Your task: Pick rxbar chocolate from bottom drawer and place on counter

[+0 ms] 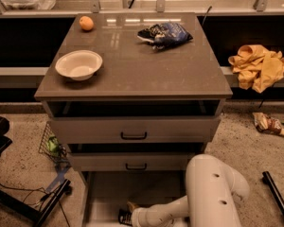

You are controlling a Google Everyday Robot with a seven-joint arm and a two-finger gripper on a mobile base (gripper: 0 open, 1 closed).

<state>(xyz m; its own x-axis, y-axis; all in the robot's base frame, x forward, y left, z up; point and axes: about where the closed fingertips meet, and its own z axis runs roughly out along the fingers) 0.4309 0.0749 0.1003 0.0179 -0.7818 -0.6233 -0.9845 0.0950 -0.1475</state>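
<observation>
**Item sought.** The rxbar chocolate cannot be picked out as a separate object. A small dark shape lies at the front of the bottom drawer (109, 197), at the tip of the arm. It cannot be determined whether this is the bar, part of the gripper, or both. No such bar lies on the bench (146, 70).

**Gripper.** The gripper (124, 215) is low inside the open bottom drawer, near its front edge and left of the white arm (213, 193) that reaches in from the right. Its state, open or closed on anything, cannot be told.

**Drawer.** The bottom drawer is pulled out, with pale floor exposed behind the gripper. The two upper drawers (132, 129) show their black handles, and the topmost stands slightly proud of the cabinet.

**Bench.** It carries a white bowl (79, 64) at the left, an orange (86, 23) at the far left corner, and a dark-blue chip bag (164, 33) at the far right. The near centre and right are bare.

**Progress, as judged.** Access is done and the reach into the drawer is made. A secure grasp is unconfirmed. Lifting the bar clear of the drawer, carrying it up past the protruding upper drawers, and setting it on the bench all remain.
</observation>
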